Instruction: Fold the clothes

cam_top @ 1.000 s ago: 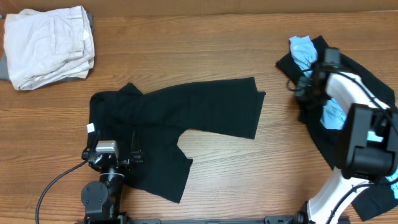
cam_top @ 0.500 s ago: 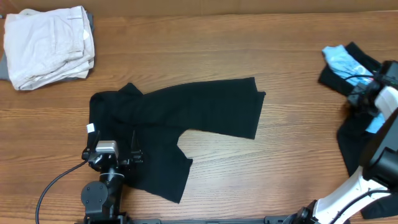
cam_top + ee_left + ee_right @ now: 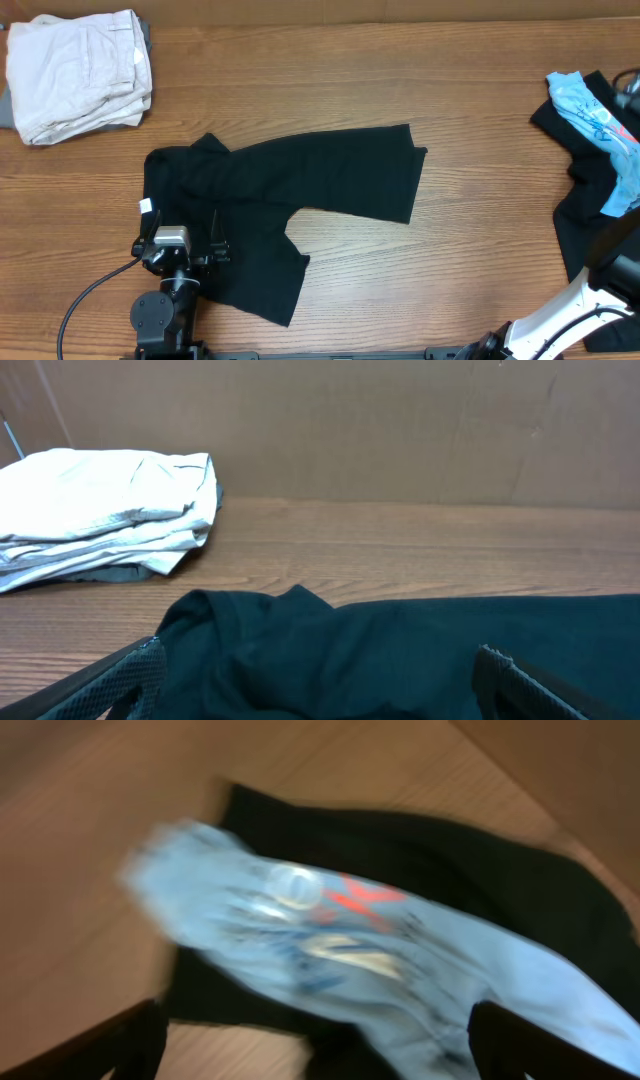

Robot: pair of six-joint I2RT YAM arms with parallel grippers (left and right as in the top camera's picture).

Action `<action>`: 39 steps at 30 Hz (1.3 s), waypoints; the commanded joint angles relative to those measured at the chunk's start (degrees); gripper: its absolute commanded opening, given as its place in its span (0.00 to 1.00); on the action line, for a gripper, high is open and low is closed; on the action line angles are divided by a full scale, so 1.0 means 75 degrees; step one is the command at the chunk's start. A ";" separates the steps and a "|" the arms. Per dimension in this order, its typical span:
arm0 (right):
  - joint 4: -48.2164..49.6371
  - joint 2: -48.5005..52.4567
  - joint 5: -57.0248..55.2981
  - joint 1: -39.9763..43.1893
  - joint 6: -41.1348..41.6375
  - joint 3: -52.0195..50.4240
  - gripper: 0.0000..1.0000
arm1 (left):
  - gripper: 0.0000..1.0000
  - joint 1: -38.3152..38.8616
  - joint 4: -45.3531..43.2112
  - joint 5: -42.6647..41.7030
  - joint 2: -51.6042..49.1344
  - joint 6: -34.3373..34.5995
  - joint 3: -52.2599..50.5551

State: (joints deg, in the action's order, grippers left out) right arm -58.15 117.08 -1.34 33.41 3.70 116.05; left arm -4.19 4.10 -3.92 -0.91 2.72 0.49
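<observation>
A pair of black shorts point(image 3: 300, 195) lies spread flat across the middle of the table. My left gripper point(image 3: 320, 680) stands open well above the shorts' waist end point(image 3: 400, 650), nothing between its fingers; from above it sits at the front left point(image 3: 182, 228). At the far right, a light blue printed garment point(image 3: 600, 125) lies on top of black clothes point(image 3: 580, 220). My right gripper point(image 3: 320, 1040) hovers open high above that blue garment point(image 3: 330, 940), fingers wide apart. The right wrist view is blurred.
A folded stack of white clothes point(image 3: 80, 75) rests at the back left corner, also seen in the left wrist view point(image 3: 100, 510). A cardboard wall point(image 3: 400, 430) runs behind the table. The right arm's base point(image 3: 560, 320) stands at the front right.
The right arm swung toward the right edge, carrying the blue garment and black clothes with it. Its jaws, shut before, now stand open. The left arm and black shorts stayed still.
</observation>
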 commanded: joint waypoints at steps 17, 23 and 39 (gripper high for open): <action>-0.2655 -0.0516 0.2594 -0.4234 0.1513 0.2975 1.00 | 1.00 -0.0052 0.0009 0.0067 0.0038 -0.0143 -0.0029; -0.3620 -0.0472 0.2288 -0.5173 0.1515 0.2535 1.00 | 1.00 -0.0052 0.0009 0.0067 0.0038 -0.0140 -0.0029; -0.2859 -0.0277 0.2192 -0.5654 0.1515 0.1000 1.00 | 1.00 -0.0052 -0.1510 -0.2620 0.0038 0.1049 -0.0015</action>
State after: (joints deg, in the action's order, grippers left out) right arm -80.53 115.79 15.57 -9.04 15.00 123.81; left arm -4.25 -4.49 -10.76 -0.91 6.28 0.47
